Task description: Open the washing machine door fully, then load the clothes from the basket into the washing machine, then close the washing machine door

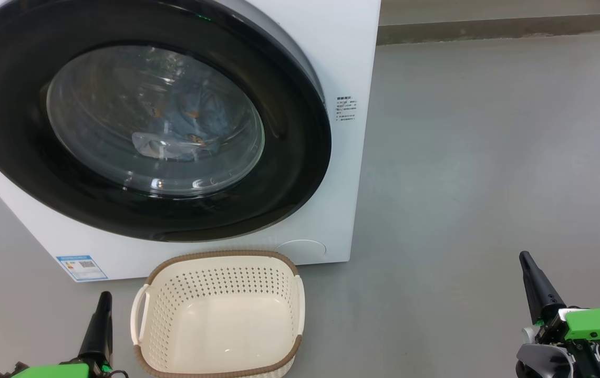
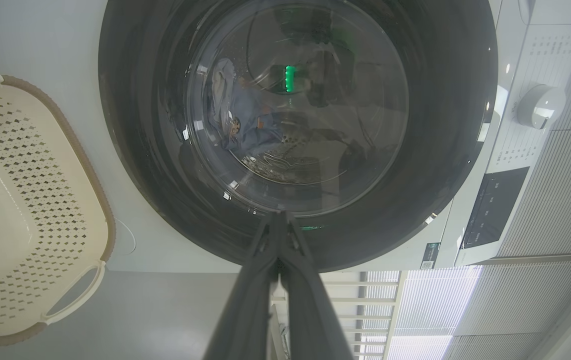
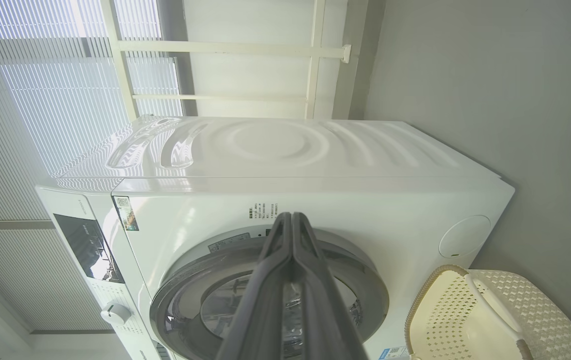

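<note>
We looked down on a smooth, matte grey floor (image 1: 489, 157) that ran to a darker skirting strip (image 1: 489, 29) along the far wall. In the right wrist view, pale slatted blinds (image 3: 40, 100) glowed with daylight beside a cream railing (image 3: 235, 49).

The washing machine (image 1: 342, 47) sat directly on that floor. The washing machine door (image 1: 295, 173) lay flush against its white front. Through the glass bowl we saw the clothes (image 1: 189, 118), light blue with orange-brown spots, lying inside the drum. The basket (image 1: 221, 254) stood on the floor just in front of the machine, below the door, its pale bottom bare.

Our left gripper (image 1: 104, 296) hung just beside the basket's left handle, and our right gripper (image 1: 526, 257) was well apart to the right. On both, the 2 dark fingers were pressed together with nothing between them.

A blue sticker (image 1: 81, 267) with coloured bars sat at the machine's lower left corner. A block of small dark characters (image 1: 346, 109) was printed right of the door, and a round flap (image 1: 300, 248) sat below it. The left wrist view showed a dark control panel (image 2: 493, 207) and a white dial (image 2: 540, 106) with rows of fine print alongside. A small code sticker (image 3: 126, 212) sat near the panel. All of this writing was too small for us to read.
</note>
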